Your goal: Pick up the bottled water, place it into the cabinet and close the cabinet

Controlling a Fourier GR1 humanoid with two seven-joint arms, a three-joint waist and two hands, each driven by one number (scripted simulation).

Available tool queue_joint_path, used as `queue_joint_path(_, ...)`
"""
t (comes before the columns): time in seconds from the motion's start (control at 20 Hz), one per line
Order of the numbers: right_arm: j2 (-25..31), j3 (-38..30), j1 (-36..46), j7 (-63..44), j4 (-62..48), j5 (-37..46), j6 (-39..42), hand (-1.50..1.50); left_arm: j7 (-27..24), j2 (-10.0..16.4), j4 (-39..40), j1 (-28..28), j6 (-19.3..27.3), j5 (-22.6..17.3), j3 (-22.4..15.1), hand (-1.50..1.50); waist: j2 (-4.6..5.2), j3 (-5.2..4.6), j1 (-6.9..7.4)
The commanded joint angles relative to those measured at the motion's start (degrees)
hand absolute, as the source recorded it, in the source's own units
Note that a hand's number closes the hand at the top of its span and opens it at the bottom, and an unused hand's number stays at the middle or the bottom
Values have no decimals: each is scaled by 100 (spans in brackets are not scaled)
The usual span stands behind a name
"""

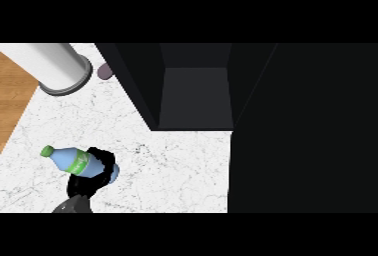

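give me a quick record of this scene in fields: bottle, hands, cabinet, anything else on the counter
bottled water: light blue, green cap and label, tilted with the cap toward the upper left
left hand: lower left of the view, fingers curled round the bottle's lower part
right hand: not in view
cabinet: dark, open, nothing visible inside
counter: white marble
other: white cylinder with a grey rim at top left; small purplish object beside it

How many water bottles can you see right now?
1. The water bottle is at lower left above the marble counter, tilted, held in the left hand. None shows inside the open black cabinet, but its dark right side could hide more.
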State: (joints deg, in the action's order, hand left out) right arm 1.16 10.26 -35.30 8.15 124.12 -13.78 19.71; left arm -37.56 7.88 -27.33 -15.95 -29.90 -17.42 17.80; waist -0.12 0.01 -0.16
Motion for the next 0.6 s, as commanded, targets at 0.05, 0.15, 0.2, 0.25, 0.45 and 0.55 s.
queue_joint_path(0.05,115,-147,129,-138,10,-218,21,-150,200,-287,-517,96,-286,-313,-65,150,1,1,6)
queue_joint_path(0.15,-66,235,-65,-163,204,132,-150,-150,572,-410,-1269,340,-118,-555,-79,150,-18,5,41)
queue_joint_path(0.2,44,310,-524,383,19,204,225,-150,669,-357,-1356,558,-347,-534,-190,150,-20,5,10)
queue_joint_path(0.25,-36,205,63,-341,313,83,-235,-150,1288,-64,-1687,516,-413,-846,-62,150,-12,5,53)
queue_joint_path(0.45,-59,326,-113,148,-85,253,-21,-150,1625,-767,-2988,1012,585,-736,-676,150,-17,6,36)
queue_joint_path(0.55,125,75,-232,58,103,-117,82,-150,2202,-522,-3646,1302,431,-930,-648,150,-14,6,36)
